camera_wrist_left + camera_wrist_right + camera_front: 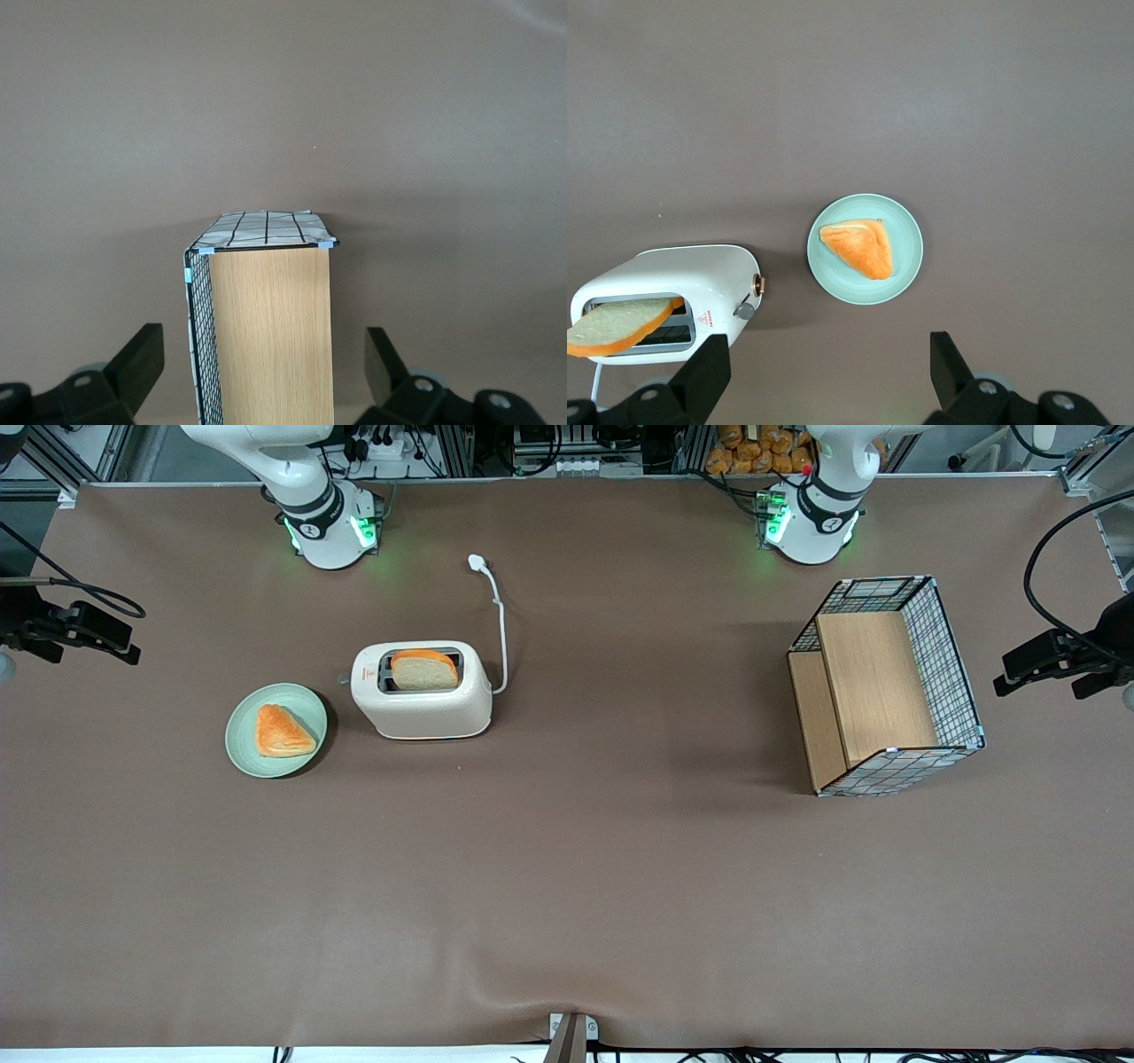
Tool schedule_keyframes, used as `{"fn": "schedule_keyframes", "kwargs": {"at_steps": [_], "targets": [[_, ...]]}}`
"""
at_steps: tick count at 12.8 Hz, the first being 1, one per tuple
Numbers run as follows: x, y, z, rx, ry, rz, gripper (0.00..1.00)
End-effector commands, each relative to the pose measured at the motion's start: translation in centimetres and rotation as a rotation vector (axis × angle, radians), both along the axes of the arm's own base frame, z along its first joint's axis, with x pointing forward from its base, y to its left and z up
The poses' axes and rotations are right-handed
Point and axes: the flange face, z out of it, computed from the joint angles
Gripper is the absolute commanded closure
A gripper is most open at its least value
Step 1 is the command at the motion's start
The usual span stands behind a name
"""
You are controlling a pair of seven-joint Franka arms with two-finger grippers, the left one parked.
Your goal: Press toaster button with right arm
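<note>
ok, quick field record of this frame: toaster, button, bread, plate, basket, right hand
toaster: upright on table, white cord lying unplugged
toaster button: grey stub on the narrow end facing the plate, untouched
bread slice: standing up out of the slot
plate: green, beside the toaster, holds a triangular pastry
basket: toward the parked arm's end
right hand: open, high above the table, clear of toaster

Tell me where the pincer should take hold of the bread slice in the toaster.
Grip the bread slice by its exposed upper edge, coming straight down: only that part stands above the toaster slot. The open pincer hangs high above the table, near the green plate.
</note>
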Motion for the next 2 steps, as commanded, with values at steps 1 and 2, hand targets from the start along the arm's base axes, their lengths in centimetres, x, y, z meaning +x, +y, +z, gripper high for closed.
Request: {"fn": "schedule_keyframes", "kwargs": {"at_steps": [1, 2], "targets": [[0.21, 0.14, 0.41, -0.006, 0.005, -0.014, 0.00], [0.19, 0.22, 0.32, -0.006, 0.008, -0.012, 0.00]]}}
